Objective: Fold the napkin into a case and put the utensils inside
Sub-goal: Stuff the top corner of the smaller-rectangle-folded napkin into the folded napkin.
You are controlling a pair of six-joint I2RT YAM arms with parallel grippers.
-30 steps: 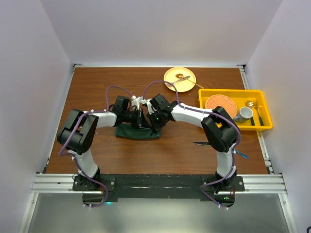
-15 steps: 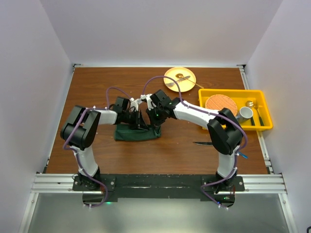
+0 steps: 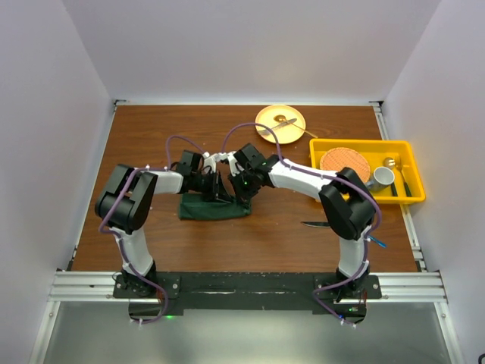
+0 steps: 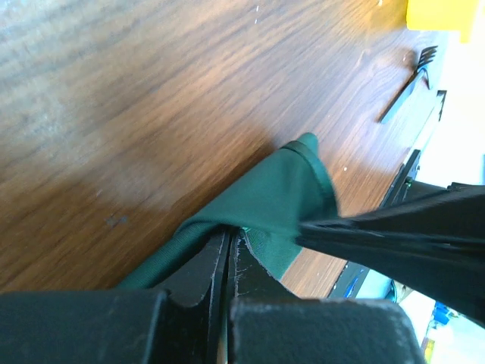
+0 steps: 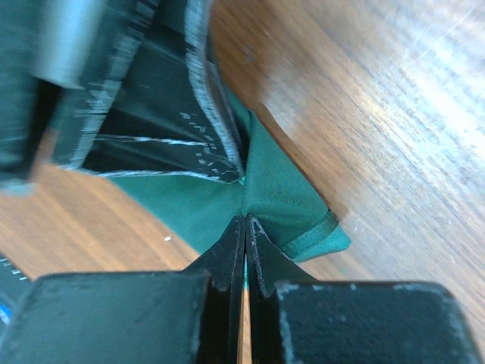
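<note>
Nearest, the knife [image 3: 313, 224] lay on the counter [image 3: 151, 136], at about 4 o'clock from the napkin [image 3: 214, 210], untouched. Farther in, the left gripper [image 3: 220, 191] and the right gripper [image 3: 233, 193] both stayed closed on the napkin's far edge, hardly moved since one second before. I judge the folding was unfinished, so the knife had to wait.

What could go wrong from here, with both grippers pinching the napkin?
1. The left gripper and right gripper are shut on the napkin almost tip to tip; a small drift inward could make them collide.
2. They pinch one bunched ridge of the folded cloth, so an uneven pull may drag it across the table or open the fold.
</note>
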